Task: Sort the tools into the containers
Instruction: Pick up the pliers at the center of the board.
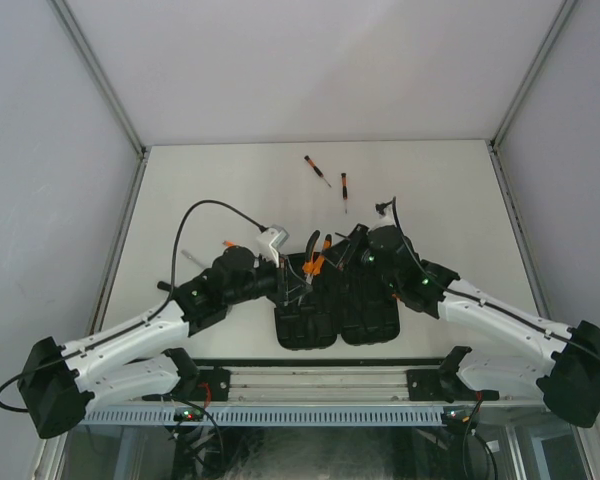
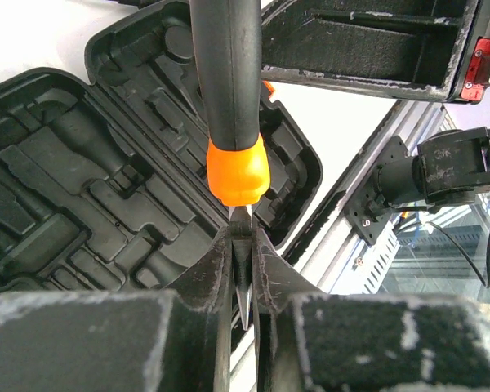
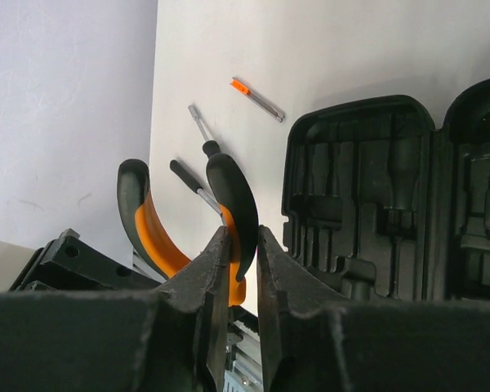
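Observation:
The black tool case (image 1: pixel 338 312) lies open at the near middle of the table, its moulded slots showing in the left wrist view (image 2: pixel 82 188) and the right wrist view (image 3: pixel 367 204). The pliers (image 1: pixel 315 256), with orange-and-black handles, are held above the case's far edge. My left gripper (image 1: pixel 301 286) is shut on their metal nose (image 2: pixel 242 269), and a handle (image 2: pixel 229 98) rises above the jaws. My right gripper (image 1: pixel 333 257) is slightly open at one pliers handle (image 3: pixel 233 200); the other handle (image 3: pixel 143 220) curves free to its left.
Two thin screwdrivers (image 1: pixel 317 170) (image 1: pixel 344 191) lie on the far table. More small screwdrivers (image 1: pixel 192 258) lie by the left arm and show in the right wrist view (image 3: pixel 257 98) (image 3: pixel 202 131). Grey walls stand on three sides. A metal rail (image 1: pixel 310 380) runs along the near edge.

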You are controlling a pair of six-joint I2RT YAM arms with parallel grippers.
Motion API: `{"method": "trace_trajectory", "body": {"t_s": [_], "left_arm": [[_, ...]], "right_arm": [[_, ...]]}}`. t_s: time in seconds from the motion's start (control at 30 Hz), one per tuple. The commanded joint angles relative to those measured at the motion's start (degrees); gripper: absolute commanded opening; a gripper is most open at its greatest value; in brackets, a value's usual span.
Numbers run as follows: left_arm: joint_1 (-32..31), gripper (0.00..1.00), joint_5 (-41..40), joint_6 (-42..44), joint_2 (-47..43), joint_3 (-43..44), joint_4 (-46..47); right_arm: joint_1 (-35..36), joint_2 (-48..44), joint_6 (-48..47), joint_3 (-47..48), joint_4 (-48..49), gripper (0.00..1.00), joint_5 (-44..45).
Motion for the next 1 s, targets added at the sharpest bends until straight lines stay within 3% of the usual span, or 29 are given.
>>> {"method": "trace_trajectory", "body": {"t_s": [0.0, 0.43, 0.57, 0.8, 0.97], "left_arm": [[-0.25, 0.00, -0.85, 2.09, -2.24, 3.41, 1.71], [-0.26, 0.00, -3.67, 3.37, -6.28, 3.59, -0.72], [-0.16, 0.00, -4.51, 3.74, -7.06, 3.51, -0.97], [-0.20, 0.00, -4.00, 4.51, -6.85, 4.04, -1.73], [-0.23, 0.00, -2.91, 4.61, -6.36, 4.43, -1.84]], "right_arm": [[1.59, -2.46, -1.82, 2.93, 4.26, 0.17, -2.08], [2.83, -4.50, -3.07, 2.94, 2.87, 0.51, 0.87], [3.66, -5.80, -3.01, 2.91, 0.93, 0.66, 3.19], [5.79, -5.24, -2.34, 2.98, 2.22, 0.80, 2.92], [7.41, -2.60, -2.03, 2.93, 4.75, 0.82, 1.91]]}}
